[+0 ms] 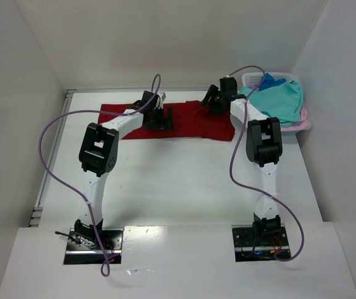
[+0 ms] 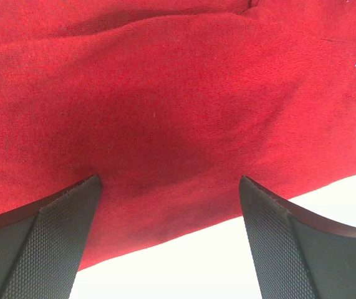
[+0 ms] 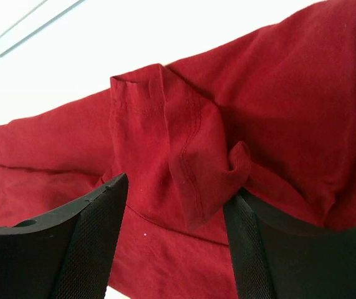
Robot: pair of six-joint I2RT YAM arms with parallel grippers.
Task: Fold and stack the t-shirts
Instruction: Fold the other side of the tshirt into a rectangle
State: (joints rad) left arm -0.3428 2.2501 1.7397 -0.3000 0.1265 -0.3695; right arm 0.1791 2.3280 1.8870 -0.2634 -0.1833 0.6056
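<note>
A large dark red t-shirt (image 1: 193,124) lies spread along the far side of the white table (image 1: 178,180). My left gripper (image 1: 165,118) hangs open over the shirt's near hem, its fingers straddling red cloth (image 2: 165,93) and bare table. Over the shirt's right part my right gripper (image 1: 212,106) stands with its jaws apart. A crumpled sleeve fold (image 3: 184,156) lies between its fingers and rests against the right finger (image 3: 252,249), unpinched. A teal t-shirt (image 1: 280,99), a blue one (image 1: 270,81) and a pink one (image 1: 302,123) are heaped at the far right.
A pale slotted laundry basket (image 1: 252,79) stands at the far right corner under the heaped shirts. White walls close in the table at the left, back and right. A metal rail (image 1: 47,174) runs along the left edge. Purple cables loop from both arms.
</note>
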